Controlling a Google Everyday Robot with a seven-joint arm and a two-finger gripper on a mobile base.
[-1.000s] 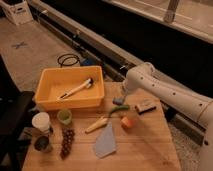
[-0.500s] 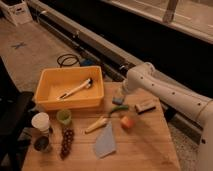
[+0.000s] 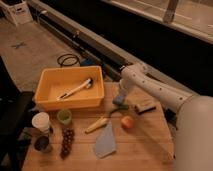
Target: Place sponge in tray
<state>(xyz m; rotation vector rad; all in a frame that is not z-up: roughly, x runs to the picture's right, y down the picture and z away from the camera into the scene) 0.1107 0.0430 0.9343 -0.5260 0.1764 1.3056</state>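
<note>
The gripper (image 3: pixel 120 95) sits low over the table (image 3: pixel 145 150), at the sponge (image 3: pixel 118 101), just right of the tray (image 3: pixel 70 104). Compared with the views from the preceding second, the arm has moved down and a little sideways and the sponge lies in the same spot on the wood. Nothing else on the table has shifted.

You cannot tell from this view whether the gripper is closed on the sponge or only resting at it. Treat the grasp as unconfirmed.

Status: the sponge is on the table, outside the tray, near the tray's right wall. The placing step is not yet done.

Judged next move: once you confirm the grasp, lift clear of the rolled rim, travel left, and release over the tray floor. Note the white-handled tool (image 3: pixel 75 89) already lying in the tray; choose a bare area beside it.

Hazards: the brown block (image 3: pixel 145 106) and the orange fruit (image 3: pixel 128 122) lie near the arm's path. A low lift could catch the tray rim.
</note>
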